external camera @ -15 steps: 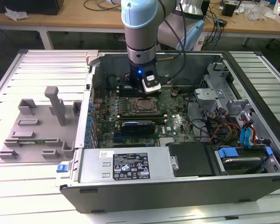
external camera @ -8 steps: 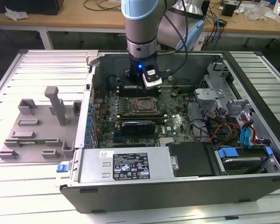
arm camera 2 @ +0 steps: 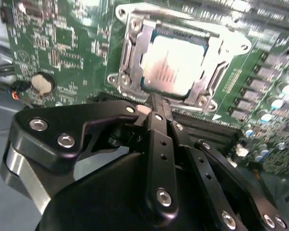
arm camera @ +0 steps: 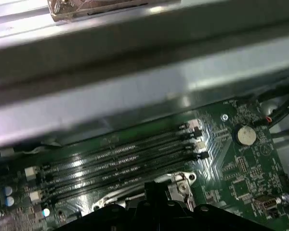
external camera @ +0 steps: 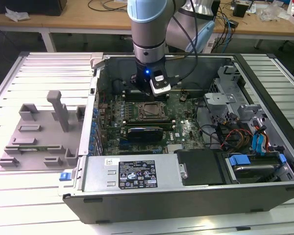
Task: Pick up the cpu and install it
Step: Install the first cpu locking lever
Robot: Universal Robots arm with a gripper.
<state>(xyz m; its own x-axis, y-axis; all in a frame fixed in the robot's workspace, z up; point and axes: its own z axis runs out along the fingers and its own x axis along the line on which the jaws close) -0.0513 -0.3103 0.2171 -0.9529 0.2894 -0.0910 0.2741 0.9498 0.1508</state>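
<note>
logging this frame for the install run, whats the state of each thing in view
cpu: seated flat in the socket, silvery top facing up
socket frame: lowered over the cpu
gripper: fingers together, holding nothing, just beside the socket
computer case: lying on its side, side panel off, motherboard exposed
memory slots: some filled
coin battery: seated in its holder on the board

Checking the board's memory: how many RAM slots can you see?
4, lying side by side in one bank in the first wrist view, between the case wall and the socket. More may be hidden.
</note>
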